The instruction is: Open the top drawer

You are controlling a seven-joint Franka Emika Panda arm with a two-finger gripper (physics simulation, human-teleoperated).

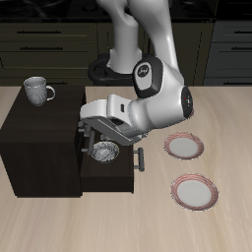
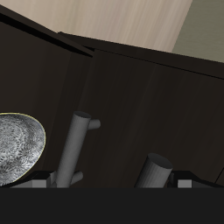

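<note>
and here's the franka arm bent low over the small dark wooden cabinet, wrist dipped down at the cabinet's front. the bottom drawer stands pulled out from the cabinet, its dark front with the grey bar handle on the side away from the cabinet body. inside the drawer sits a grey patterned bowl, plain to see from above. the gripper hangs right at the cabinet's front face, just beside the upper handles, but whether the fingers are closed on a bar or loose of it, i cannot tell (the arm's own body covers them from outside). the wrist view gives a grey bar up close against the dark wood, the bowl's rim beside it. on the cabinet top, a grey mug. on the counter beyond the drawer's front, two pink-rimmed plates, one nearer the counter's front edge.
</note>
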